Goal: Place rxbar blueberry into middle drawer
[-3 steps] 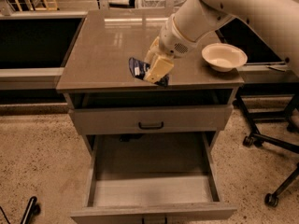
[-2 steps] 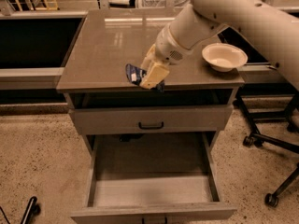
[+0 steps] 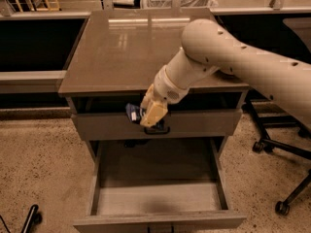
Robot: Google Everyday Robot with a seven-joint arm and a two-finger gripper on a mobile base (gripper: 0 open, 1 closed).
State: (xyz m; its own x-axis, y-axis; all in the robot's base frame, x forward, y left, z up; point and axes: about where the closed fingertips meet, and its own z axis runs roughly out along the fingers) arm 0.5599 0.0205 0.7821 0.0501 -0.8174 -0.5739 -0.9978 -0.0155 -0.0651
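My gripper [image 3: 146, 118] hangs in front of the cabinet's upper drawer front, just past the tabletop's front edge. It is shut on the rxbar blueberry [image 3: 132, 113], a dark navy bar with white print that sticks out to the left of the cream fingers [image 3: 154, 112]. The middle drawer [image 3: 158, 198] is pulled out wide below, with a pale grey floor and grey side walls. The bar is held above the drawer's back part, not touching it.
The brown tabletop [image 3: 126, 52] lies behind the arm. My pale arm [image 3: 243, 62] reaches in from the right and covers the table's right side. A black handle [image 3: 156, 129] sits on the closed drawer front. Chair legs and casters [image 3: 279, 208] stand at the right.
My gripper has carried the bar off the tabletop, forward and down over the front edge, to in front of the upper drawer front. The bowl is now hidden behind the arm.
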